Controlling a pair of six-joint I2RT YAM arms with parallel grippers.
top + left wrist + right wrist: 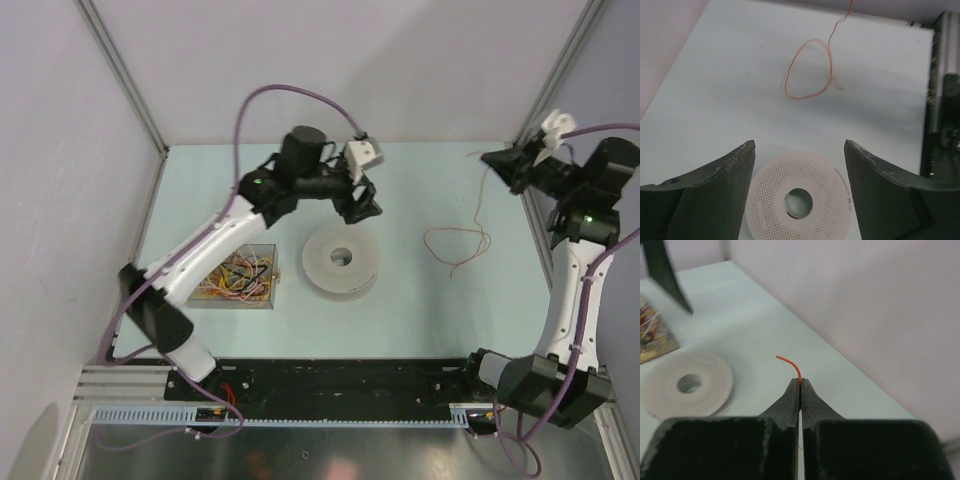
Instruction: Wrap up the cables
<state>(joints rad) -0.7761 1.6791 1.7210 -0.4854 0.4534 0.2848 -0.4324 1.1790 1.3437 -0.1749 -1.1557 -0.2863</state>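
Note:
One thin orange cable hangs from my right gripper at the far right and ends in a loose loop on the table. That gripper is shut on the cable, whose short curved end sticks out past the fingertips. More cables, in yellow, red and white, lie tangled in a clear box at the left. My left gripper hovers just behind the white perforated spool. It is open, with nothing between its fingers, and the spool lies flat below the gap.
The spool sits mid-table, right of the clear box. Grey walls close the table at the back and on both sides. A black rail runs along the near edge between the arm bases.

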